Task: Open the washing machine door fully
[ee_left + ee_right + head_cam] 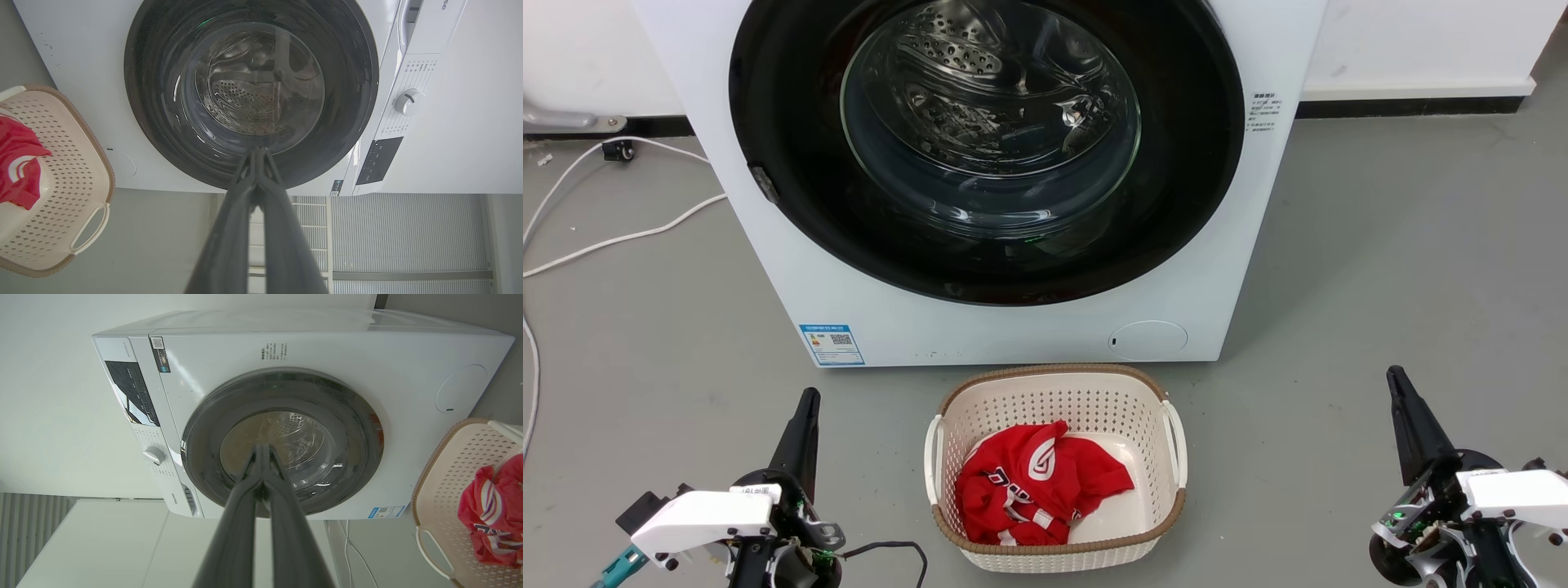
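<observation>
Grey floor (1380,269) is lying before me, the washing machine (1029,335) standing on it with the washing machine door (792,163) sitting closed against its front. I am holding my left gripper (809,396) and right gripper (1395,374) low, well back, fingers pressed together, probably readying a reach

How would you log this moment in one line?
door: shut | left gripper: shut, clear of door | right gripper: shut, clear of door | basket: before washer, red garment inside

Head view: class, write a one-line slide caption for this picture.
Left gripper and right gripper, both shut, flank a cream basket holding a red garment before the washing machine, its door closed.
</observation>
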{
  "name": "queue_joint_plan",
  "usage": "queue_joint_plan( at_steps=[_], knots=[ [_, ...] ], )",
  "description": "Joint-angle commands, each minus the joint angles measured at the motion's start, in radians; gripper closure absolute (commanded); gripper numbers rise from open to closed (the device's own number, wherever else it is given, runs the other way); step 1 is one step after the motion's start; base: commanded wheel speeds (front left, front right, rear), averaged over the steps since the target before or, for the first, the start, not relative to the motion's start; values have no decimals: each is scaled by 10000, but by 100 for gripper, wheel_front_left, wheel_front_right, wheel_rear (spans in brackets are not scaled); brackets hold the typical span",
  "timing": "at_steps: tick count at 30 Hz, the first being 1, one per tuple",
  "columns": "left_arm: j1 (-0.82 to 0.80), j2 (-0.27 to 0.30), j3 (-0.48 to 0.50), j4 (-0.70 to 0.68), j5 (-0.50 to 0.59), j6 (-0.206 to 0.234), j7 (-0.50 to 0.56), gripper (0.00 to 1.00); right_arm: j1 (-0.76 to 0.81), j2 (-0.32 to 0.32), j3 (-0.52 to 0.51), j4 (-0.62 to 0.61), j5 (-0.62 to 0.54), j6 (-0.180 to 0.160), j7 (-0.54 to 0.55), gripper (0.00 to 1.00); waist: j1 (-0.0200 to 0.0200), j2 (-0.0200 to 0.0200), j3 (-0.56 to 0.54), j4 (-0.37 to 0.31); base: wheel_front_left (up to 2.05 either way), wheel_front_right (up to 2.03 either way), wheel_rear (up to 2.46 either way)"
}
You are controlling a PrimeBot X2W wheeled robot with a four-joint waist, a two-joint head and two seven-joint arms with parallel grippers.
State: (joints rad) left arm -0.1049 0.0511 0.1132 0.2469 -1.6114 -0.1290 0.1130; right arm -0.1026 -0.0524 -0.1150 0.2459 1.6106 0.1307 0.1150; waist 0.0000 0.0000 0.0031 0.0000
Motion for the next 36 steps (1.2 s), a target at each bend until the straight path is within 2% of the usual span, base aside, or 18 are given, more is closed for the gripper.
queue_joint_plan(
  at_steps=[1,9,10,18,25,31,36],
  knots=[
    [-96,-8,16,1,29,-35,36,100,-132,34,6,12,-4,0,3,100,0,0,0,0,0,0,0],
    [-96,-8,16,1,29,-35,36,100,-132,34,6,12,-4,0,3,100,0,0,0,0,0,0,0],
    [2,0,-1,7,-2,0,-1,0,2,0,2,6,0,0,-2,0,0,0,0,0,0,0,0],
    [61,-16,-314,-42,115,8,-320,0,227,5,169,-143,-135,0,-322,0,0,0,12,0,0,0,0],
    [40,-14,-336,-469,761,5,-670,0,317,6,259,-569,-919,0,-664,0,0,0,25,5,0,0,0],
    [27,-13,-277,-912,2063,2,-939,0,361,7,328,-993,-2240,0,-934,0,0,0,37,10,0,0,0],
    [27,-11,-286,-1312,3372,-1,-1148,0,415,8,398,-1396,-3813,0,-1146,0,0,0,46,9,0,0,0]
  ],
)
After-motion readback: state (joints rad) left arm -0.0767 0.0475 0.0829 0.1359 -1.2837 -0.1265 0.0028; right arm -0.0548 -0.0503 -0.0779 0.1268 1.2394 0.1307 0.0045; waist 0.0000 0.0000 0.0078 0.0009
